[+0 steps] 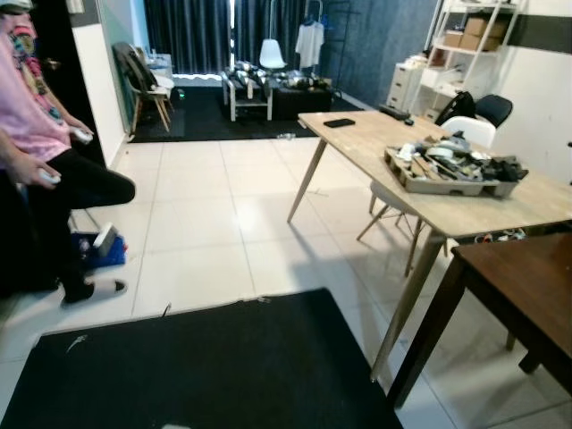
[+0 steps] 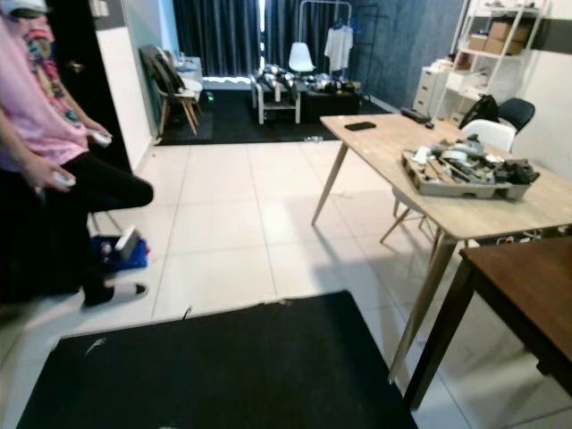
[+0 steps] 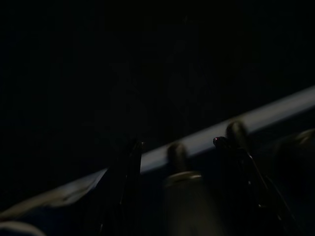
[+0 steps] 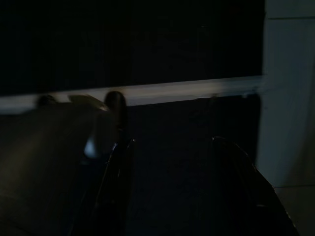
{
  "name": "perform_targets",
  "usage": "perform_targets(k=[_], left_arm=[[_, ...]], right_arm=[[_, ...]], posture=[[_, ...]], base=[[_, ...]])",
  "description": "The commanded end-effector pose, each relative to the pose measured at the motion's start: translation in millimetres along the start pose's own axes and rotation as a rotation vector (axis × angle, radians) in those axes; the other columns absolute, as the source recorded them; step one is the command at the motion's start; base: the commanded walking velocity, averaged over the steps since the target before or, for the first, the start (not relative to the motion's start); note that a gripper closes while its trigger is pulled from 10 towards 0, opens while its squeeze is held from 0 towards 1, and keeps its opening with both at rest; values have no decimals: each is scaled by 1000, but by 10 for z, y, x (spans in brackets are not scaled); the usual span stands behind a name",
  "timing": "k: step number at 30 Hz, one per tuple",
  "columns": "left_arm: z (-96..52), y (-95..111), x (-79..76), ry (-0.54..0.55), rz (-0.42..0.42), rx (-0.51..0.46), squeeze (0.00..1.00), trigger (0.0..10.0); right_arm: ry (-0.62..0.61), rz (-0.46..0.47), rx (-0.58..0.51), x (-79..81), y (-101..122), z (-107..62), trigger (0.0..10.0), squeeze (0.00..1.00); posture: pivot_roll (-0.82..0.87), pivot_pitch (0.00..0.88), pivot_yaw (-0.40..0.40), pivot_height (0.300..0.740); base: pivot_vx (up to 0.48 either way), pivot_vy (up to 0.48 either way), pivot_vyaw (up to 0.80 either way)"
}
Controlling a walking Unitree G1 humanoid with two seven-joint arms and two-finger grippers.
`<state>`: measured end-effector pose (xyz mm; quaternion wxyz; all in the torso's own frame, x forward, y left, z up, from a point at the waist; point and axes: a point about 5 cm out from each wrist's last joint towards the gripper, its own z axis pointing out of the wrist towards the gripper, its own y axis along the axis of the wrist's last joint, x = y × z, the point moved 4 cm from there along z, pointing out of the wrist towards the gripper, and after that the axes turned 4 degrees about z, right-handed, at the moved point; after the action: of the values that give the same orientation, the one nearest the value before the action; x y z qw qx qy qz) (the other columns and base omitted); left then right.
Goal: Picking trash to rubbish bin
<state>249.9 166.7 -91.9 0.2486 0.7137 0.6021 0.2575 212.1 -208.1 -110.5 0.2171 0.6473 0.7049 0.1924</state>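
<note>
Small pale scraps lie on the floor by the black mat's far edge: one scrap (image 1: 76, 342) at the left and another scrap (image 1: 167, 310) nearer the middle. A blue box with a white item (image 1: 100, 245) sits on the tiles beside a person's foot. Both arms hang low over the black mat (image 1: 197, 366). In the dark left wrist view, my left gripper (image 3: 177, 145) is open with nothing held. The right wrist view has my right gripper (image 4: 170, 147) open too, its fingers apart over the mat, close to a pale strip of floor.
A person in a pink shirt (image 1: 31, 107) stands at the left holding controllers. A light wooden table (image 1: 500, 210) with a tray of clutter (image 1: 451, 170) and a dark wooden table (image 1: 527, 286) stand on the right. White tiles (image 1: 223, 214) stretch ahead to chairs and a low bench.
</note>
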Motion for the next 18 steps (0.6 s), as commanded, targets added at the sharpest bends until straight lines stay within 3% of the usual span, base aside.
perform_targets(k=[1, 18], left_arm=[[-24, -132, 7, 1, -13, 32, 0, 10000], [-25, -136, 3, -4, -11, 33, 0, 10000]], right_arm=[[8, 6, -2, 35, 13, 6, 10000, 0], [9, 3, -2, 35, 0, 4, 10000, 0]], posture=[[-141, 100, -32, 740], [-142, 89, -32, 740]], base=[[337, 0, 0], [336, 0, 0]])
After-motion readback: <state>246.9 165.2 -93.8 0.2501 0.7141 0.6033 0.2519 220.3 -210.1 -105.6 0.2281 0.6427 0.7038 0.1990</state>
